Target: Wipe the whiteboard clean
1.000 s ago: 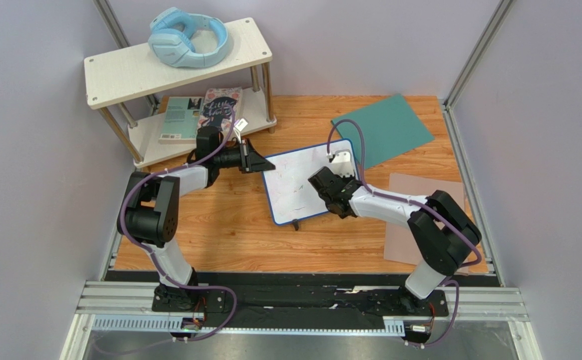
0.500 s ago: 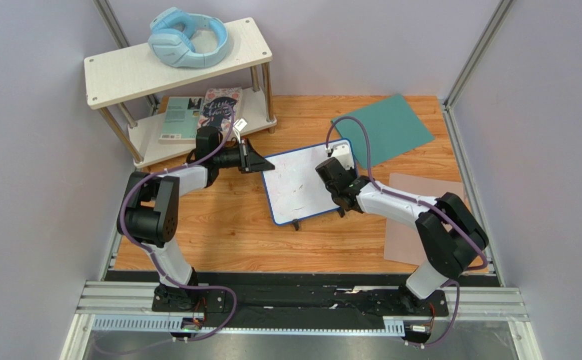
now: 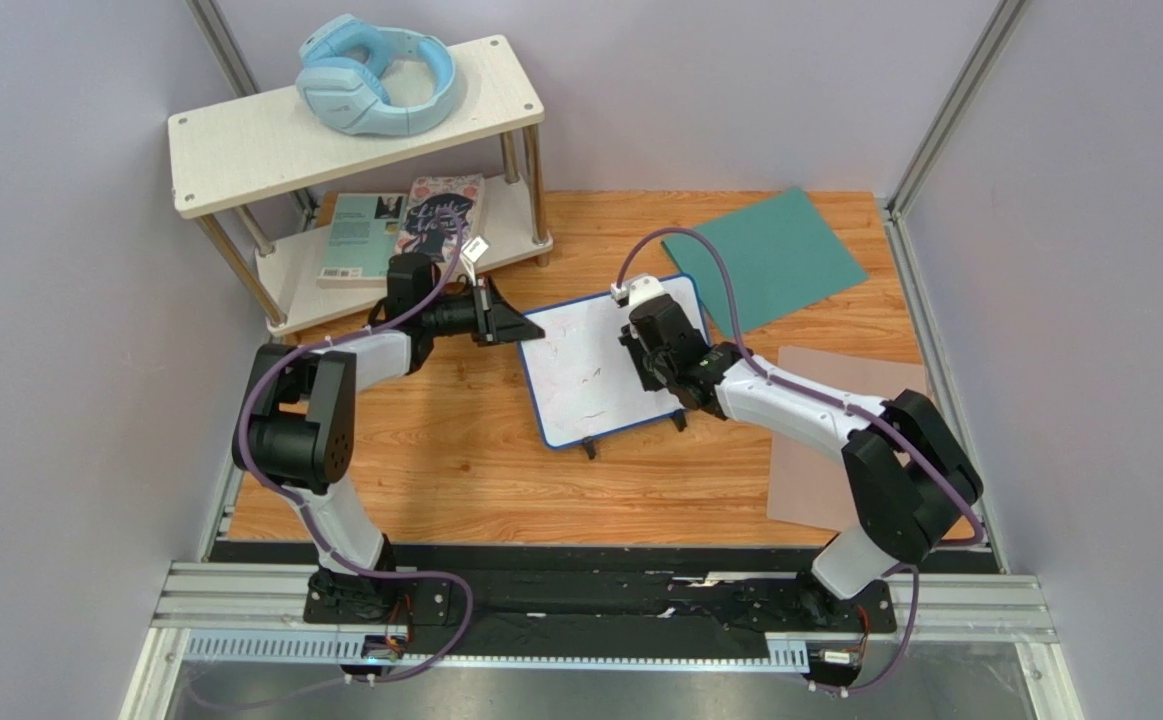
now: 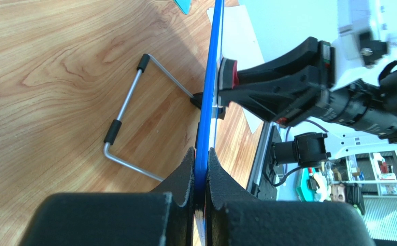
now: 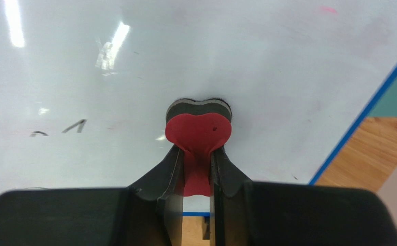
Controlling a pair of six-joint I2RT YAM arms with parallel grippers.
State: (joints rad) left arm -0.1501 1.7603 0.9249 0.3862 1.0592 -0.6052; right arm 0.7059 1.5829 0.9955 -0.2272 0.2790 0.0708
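Observation:
The whiteboard [image 3: 584, 387], white with a thin blue frame, stands tilted on a wire stand [image 4: 128, 119] in the middle of the wooden table. My left gripper [image 3: 518, 324] is shut on its left edge; in the left wrist view its jaws [image 4: 201, 160] pinch the blue frame [image 4: 211, 72]. My right gripper [image 3: 647, 348] is shut on a red heart-shaped eraser [image 5: 198, 130], which presses flat against the board's face [image 5: 185, 51] near its middle. A few faint dark marks [image 5: 74, 125] lie left of the eraser.
A two-level white shelf [image 3: 234, 147] stands at the back left, with blue headphones [image 3: 377, 75] on top and books [image 3: 392, 225] below. A teal sheet [image 3: 768, 255] and a pinkish-brown mat [image 3: 801, 473] lie to the right of the board.
My right gripper has slid the eraser across the board to the left and slightly toward its far edge. The left gripper and the board have stayed put.

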